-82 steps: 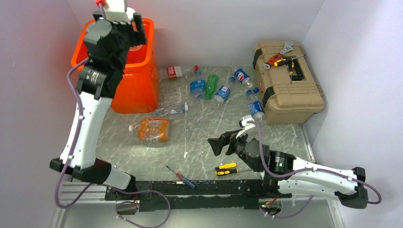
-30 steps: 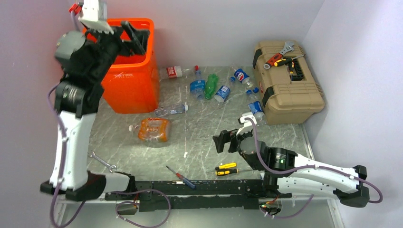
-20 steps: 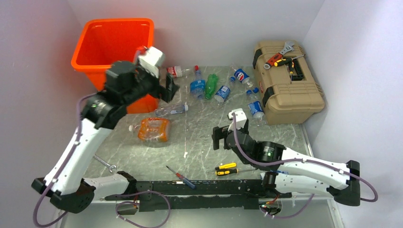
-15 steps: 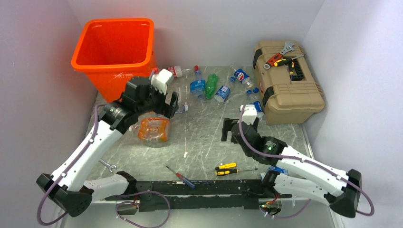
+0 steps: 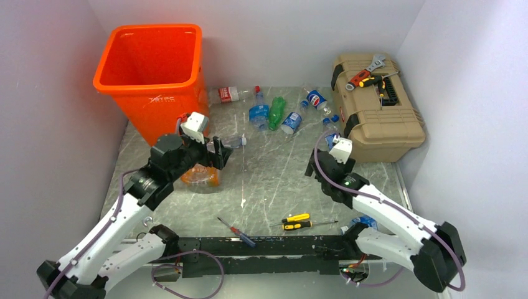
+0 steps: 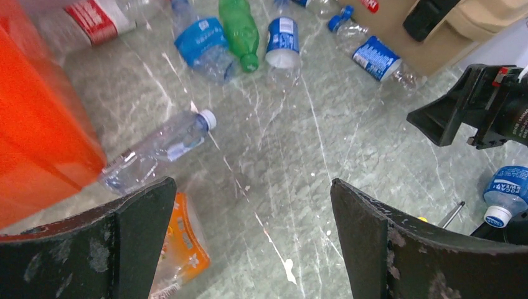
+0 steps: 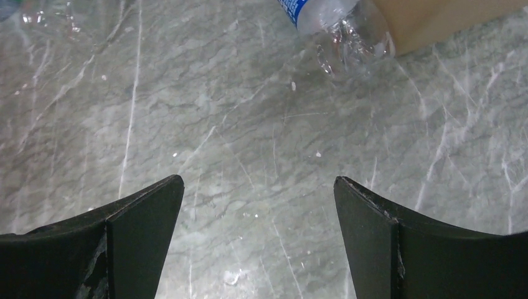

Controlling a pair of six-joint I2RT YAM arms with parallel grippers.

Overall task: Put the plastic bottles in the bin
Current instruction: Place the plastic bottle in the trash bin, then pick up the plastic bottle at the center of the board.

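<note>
The orange bin (image 5: 149,62) stands at the back left, with its wall (image 6: 37,124) at the left of the left wrist view. My left gripper (image 5: 219,152) (image 6: 252,212) hangs open and empty over the table. An orange-labelled bottle (image 5: 202,176) (image 6: 183,243) lies by its left finger. A clear bottle (image 5: 233,142) (image 6: 155,152) lies just beyond. Several more bottles lie at the back, among them a green one (image 5: 277,112) (image 6: 240,31). My right gripper (image 5: 316,163) (image 7: 258,208) is open and empty over bare table. Ahead of it lies a blue-labelled bottle (image 5: 330,131) (image 7: 336,28).
A tan toolbox (image 5: 377,106) (image 7: 436,15) with tools on its lid stands at the back right. Yellow-handled screwdrivers (image 5: 297,221) and a red-handled one (image 5: 236,232) lie near the front edge. A white-capped bottle (image 5: 364,221) (image 6: 507,196) lies by the right arm.
My left arm has swung down from above the bin to above the table by the orange-labelled bottle. My right arm has moved right and back, toward the bottle by the toolbox.
</note>
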